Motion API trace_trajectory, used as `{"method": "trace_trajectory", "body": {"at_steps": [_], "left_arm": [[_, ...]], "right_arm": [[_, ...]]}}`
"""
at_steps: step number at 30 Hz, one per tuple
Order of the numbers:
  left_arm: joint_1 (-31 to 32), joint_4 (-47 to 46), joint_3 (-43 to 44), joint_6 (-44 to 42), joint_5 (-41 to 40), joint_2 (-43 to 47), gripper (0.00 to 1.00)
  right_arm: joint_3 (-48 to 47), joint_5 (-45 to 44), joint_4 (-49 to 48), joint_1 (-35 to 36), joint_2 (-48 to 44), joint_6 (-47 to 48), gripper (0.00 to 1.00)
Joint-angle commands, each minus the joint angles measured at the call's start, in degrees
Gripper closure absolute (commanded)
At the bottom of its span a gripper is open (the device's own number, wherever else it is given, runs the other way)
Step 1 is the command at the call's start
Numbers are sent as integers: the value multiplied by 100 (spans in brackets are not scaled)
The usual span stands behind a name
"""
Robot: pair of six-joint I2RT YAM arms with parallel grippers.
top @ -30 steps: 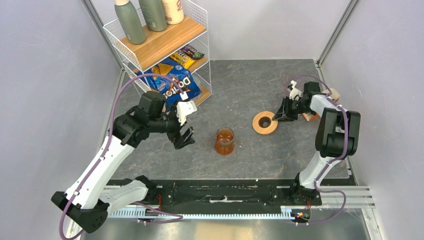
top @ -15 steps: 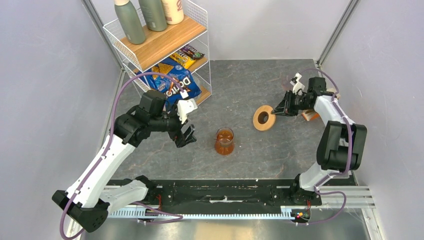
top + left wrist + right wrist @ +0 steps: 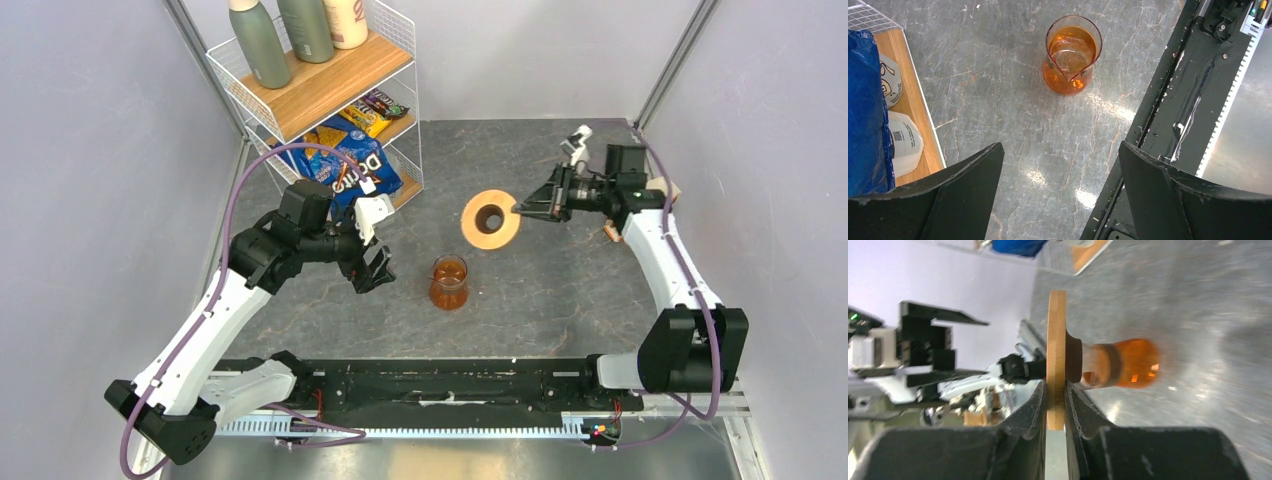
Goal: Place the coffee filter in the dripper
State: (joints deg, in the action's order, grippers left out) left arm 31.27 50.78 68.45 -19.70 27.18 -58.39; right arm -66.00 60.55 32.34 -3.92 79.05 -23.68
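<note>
Nearest me, the amber beaker [image 3: 449, 282] stands on the table [image 3: 560, 300]. My left gripper [image 3: 372, 268] hangs near it on its left, jaws spread wide with nothing between them.

Beyond that is the change. 1 second ago the wooden ring [image 3: 490, 218] lay flat on the table further right. Now my right gripper [image 3: 521, 207] has it pinched by the rim, lifted, tilted and carried toward the beaker. I read this as setting up the stand, so the filter step has not yet begun. The coffee filter is partly hidden behind my right arm, and I can't pick out the dripper in any of the 3 views. Farthest off, the wire shelf [image 3: 340, 80] stands at the back left.

The right wrist view adds what the top one can't: the ring is edge-on, with both fingers [image 3: 1034, 407] narrowed tight on it and the beaker behind. The left wrist view shows the beaker's open mouth and spout.
</note>
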Motion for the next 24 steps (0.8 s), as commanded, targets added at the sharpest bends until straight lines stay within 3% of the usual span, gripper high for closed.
{"method": "trace_trajectory", "body": {"at_steps": [1, 3, 14, 24], "left_arm": [[32, -210, -32, 292, 176, 73, 7], [29, -195, -50, 306, 201, 104, 7], [33, 0, -53, 313, 378, 94, 7], [32, 133, 16, 162, 306, 47, 7]], "right_arm": [[410, 642, -1794, 848, -355, -1869, 100], [675, 681, -2296, 1128, -373, -2156, 100], [1027, 1005, -2895, 1940, 131, -2179, 100], [1077, 1080, -2186, 2018, 584, -1243, 98]]}}
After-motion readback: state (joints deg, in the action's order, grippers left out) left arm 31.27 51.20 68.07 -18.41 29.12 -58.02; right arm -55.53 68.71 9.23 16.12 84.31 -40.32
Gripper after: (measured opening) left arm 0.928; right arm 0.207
